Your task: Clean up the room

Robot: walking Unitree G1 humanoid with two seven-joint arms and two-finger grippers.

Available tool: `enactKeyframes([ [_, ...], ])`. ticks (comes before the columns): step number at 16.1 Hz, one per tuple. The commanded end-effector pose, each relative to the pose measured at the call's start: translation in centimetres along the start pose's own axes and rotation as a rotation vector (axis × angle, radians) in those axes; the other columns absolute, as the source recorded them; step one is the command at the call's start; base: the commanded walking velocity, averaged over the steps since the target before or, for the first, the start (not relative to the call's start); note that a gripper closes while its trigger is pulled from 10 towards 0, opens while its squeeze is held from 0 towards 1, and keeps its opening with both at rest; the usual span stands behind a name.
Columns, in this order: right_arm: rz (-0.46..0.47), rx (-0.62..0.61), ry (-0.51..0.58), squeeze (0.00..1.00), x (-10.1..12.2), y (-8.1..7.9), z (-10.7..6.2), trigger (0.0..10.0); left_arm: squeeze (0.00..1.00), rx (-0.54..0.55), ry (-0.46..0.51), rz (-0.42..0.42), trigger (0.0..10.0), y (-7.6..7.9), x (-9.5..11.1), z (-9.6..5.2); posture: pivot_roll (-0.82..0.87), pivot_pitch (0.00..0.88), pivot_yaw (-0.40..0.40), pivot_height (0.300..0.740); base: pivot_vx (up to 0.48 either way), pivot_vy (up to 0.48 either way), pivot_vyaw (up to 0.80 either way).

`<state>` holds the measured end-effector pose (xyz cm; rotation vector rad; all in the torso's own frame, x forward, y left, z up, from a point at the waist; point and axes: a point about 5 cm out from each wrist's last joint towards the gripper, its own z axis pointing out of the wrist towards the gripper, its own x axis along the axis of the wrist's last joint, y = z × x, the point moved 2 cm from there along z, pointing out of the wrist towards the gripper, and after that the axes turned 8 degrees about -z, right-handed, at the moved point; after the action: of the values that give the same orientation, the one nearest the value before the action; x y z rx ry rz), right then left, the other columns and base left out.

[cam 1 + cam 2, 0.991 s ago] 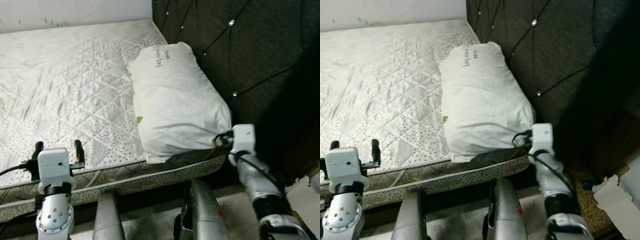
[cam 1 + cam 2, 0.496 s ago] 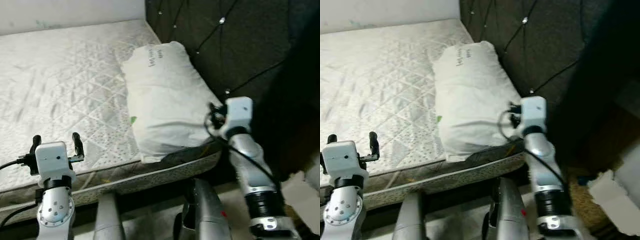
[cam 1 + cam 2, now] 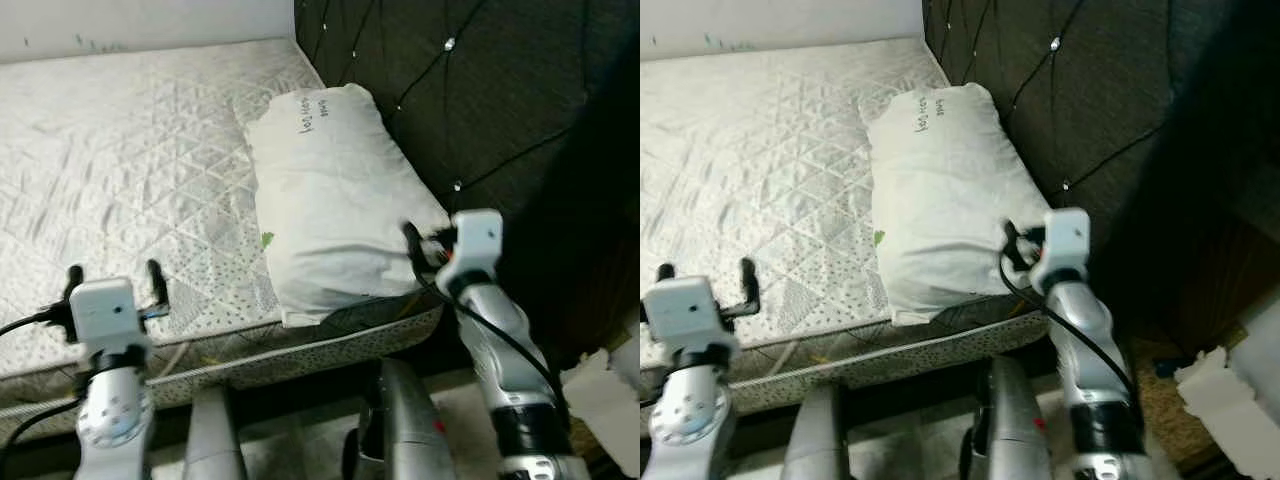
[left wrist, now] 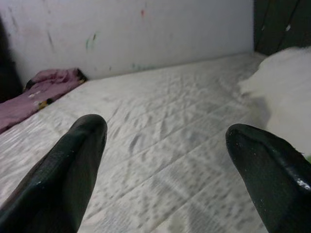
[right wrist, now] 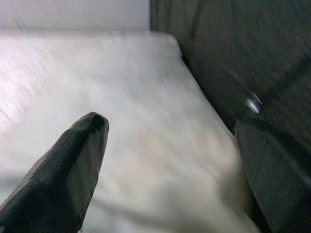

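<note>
Nearest the camera, the robot's two silver legs (image 3: 400, 425) stand on the floor against the speckled side edge of the white quilted mattress (image 3: 130, 160). The left gripper (image 3: 112, 280) is raised over the near edge of that mattress, its two black fingers (image 4: 63, 170) spread wide apart with nothing between them; in the left wrist view they frame bare quilted surface. The right gripper (image 3: 425, 245) sits at the near right corner of the bed, at the near end of the plump white pillow (image 3: 335, 190), with its fingers (image 5: 63, 170) likewise wide apart and empty; the right wrist view is blurred, but pale pillow fabric lies between the fingers and dark upholstery runs beside one of them. Whether a fingertip actually touches the pillow cannot be told. The pillow lies lengthwise along the right side of the mattress, close against the dark tufted headboard (image 3: 480, 90) with its small shiny studs, and has dark handwriting (image 3: 305, 108) on its far end and a small green mark (image 3: 268, 239) at its near left edge. At the lower right, on the floor beside the bed, are pieces of torn white paper or card (image 3: 600, 385). Beyond the mattress stands a white wall (image 4: 146, 34) with faint coloured smudges, and in the left wrist view a crumpled pink cloth (image 4: 36, 92) lies at the far edge of the mattress against that wall.
</note>
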<state>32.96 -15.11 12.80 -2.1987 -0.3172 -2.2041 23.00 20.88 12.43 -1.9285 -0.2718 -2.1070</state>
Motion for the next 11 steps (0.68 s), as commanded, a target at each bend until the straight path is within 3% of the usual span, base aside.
enactKeyframes([
  [1, 0.036, 0.059, 0.093, 1.00, 2.4, -1.7, 0.6, 10.0, 0.00, 0.002, 0.014, -0.014, 10.0, 0.4, 0.2, 0.3, 0.01, 0.000, 0.004, 0.558, 0.000, 0.000, 0.00],
  [2, 0.050, 0.096, 0.117, 1.00, 2.9, -2.7, 0.6, 10.0, 0.00, 0.006, 0.020, -0.017, 10.0, 0.5, 0.3, 0.4, 0.01, 0.000, 0.004, 0.558, 0.000, 0.000, 0.00],
  [3, 0.070, 0.151, 0.144, 0.04, 3.7, -4.3, 0.6, 10.0, 0.00, 0.019, 0.031, -0.023, 10.0, 0.6, 0.5, 0.7, 0.01, 0.000, 0.004, 0.558, 0.000, 0.000, 0.00],
  [7, 0.169, 0.252, 0.179, 0.00, 5.1, -6.5, 0.6, 10.0, 0.00, 0.008, 0.034, -0.045, 10.0, 0.9, 0.5, 1.0, 0.01, 0.000, 0.000, 0.558, 0.000, 0.000, 0.00],
  [9, 0.188, 0.264, 0.189, 0.00, 5.5, -6.9, 0.9, 10.0, 0.00, 0.000, 0.026, -0.055, 10.0, 1.2, 0.3, 0.9, 0.01, 0.000, -0.001, 0.562, 0.000, 0.000, 0.00],
  [11, 0.204, 0.282, 0.199, 0.00, 6.0, -7.4, 1.1, 10.0, 0.00, -0.015, 0.022, -0.065, 10.0, 1.7, 0.2, 0.9, 0.00, 0.000, 0.001, 0.592, 0.000, 0.000, 0.00],
])
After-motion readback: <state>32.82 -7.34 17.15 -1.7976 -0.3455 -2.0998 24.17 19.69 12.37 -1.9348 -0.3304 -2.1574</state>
